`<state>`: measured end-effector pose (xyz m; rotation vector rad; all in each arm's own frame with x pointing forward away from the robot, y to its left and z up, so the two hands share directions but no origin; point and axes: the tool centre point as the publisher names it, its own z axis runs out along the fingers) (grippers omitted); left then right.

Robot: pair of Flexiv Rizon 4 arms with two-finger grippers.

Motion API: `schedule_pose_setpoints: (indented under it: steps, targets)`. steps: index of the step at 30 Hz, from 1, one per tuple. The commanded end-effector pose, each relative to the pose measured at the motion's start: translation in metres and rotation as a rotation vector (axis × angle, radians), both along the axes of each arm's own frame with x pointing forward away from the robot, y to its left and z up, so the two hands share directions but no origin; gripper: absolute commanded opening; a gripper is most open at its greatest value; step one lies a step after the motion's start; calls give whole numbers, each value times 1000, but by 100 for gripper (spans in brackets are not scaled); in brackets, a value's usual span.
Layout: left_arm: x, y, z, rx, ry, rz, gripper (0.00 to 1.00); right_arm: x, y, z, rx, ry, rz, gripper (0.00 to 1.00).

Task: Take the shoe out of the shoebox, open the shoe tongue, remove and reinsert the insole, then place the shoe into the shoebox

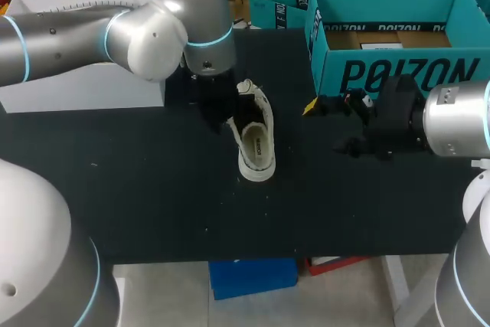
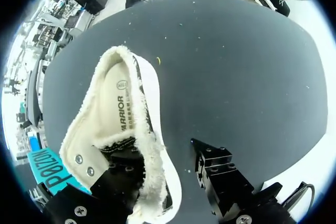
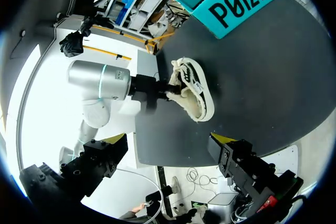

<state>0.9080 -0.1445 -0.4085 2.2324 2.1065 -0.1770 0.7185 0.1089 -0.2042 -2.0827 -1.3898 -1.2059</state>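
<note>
Left gripper [image 2: 164, 157]: is standing released, jaws wide. One finger [image 2: 123, 174] is sitting inside the shoe's opening by the eyelets, and the other is waiting over bare table [image 2: 236, 66] just beside the sole. Only the side wall is lying between them, and nothing is being clamped.

Shoe [image 2: 118, 114]: is lying sole-down at the middle of the table, out of the box, with its frayed collar gaping. The insole [image 2: 116, 103] is showing flat inside.

Right gripper [image 3: 167, 142]: is hovering released and empty to the right of the shoe, well apart from it.

Shoebox [image 1: 398, 74]: is standing open at the far right.

White box [image 1: 76, 86]: is sitting at the far left.

Hazards, as judged:
- Nothing is bracing the shoe, so any pull by the left finger is likely to drag or tip it instead of lifting it.
- Closing now risks pinching the side wall alone and missing the insole edge.
- The frayed collar risks snagging the inner finger as it withdraws.
- A half-lifted insole risks buckling.
- A late move by the right arm is risking contact with the left arm over the shoe.
</note>
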Motion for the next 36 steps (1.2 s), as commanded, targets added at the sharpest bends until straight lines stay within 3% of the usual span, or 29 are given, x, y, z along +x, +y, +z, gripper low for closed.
schedule_pose_setpoints:
  steps: [1,4,11,21,36]
  targets:
    - [6,-5,-10,14,-13,-2,44,0,1,0,0,0,0,100]
    - [7,-7,-11,23,-29,-10,41,0,1,0,0,0,0,100]
    - [9,-11,-15,23,-66,-9,0,0,1,0,0,0,0,100]
    - [11,-14,6,3,-75,-39,0,0,1,0,0,0,0,100]
    - [13,-5,111,-90,-138,-43,0,0,1,0,0,0,0,100]
